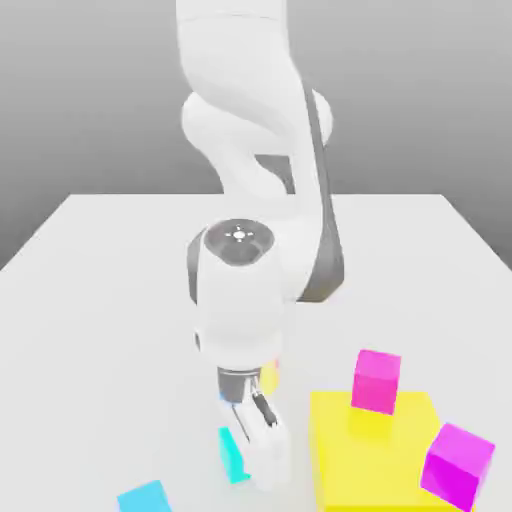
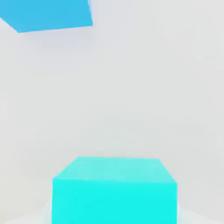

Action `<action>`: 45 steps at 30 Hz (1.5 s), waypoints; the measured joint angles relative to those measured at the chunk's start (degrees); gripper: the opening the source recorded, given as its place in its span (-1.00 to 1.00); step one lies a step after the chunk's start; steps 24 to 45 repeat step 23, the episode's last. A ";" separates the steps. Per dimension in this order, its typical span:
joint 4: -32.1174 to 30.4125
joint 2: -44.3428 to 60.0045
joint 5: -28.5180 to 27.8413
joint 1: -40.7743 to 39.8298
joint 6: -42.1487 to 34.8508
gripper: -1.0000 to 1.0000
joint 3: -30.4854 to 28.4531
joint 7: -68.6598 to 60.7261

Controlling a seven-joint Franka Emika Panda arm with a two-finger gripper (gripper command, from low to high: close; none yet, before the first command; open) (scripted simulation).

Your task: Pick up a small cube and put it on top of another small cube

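Table (image 1: 130, 300) pale, runs under everything; landmark is the yellow block (image 1: 375, 450), toward the exterior view's right. Arm (image 1: 240, 300) is white with dark joints, reaching down on the exterior view's left of the block. Gripper (image 2: 114, 210) is clamped on the turquoise cube (image 2: 114, 201), fingers on opposite sides; both are beside the block, apart from it, on the exterior view's left. Magenta cube (image 1: 376, 381) overlaps the block's far edge in the exterior view, second magenta cube (image 1: 458, 467) its near right corner; can't tell if either rests on it. Blue cube (image 1: 145, 498) well apart from the block, past the gripper, cut by the frame. Small yellow-and-pink item (image 1: 269, 376) left of the block, mostly hidden behind the arm.
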 joint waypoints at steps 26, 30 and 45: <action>-4.00 -18.83 9.16 13.24 -14.44 1.00 11.57 -2.96; -4.00 -18.83 9.16 13.24 -14.44 1.00 11.57 -2.96; -4.00 -18.83 9.16 13.24 -14.44 1.00 11.57 -2.96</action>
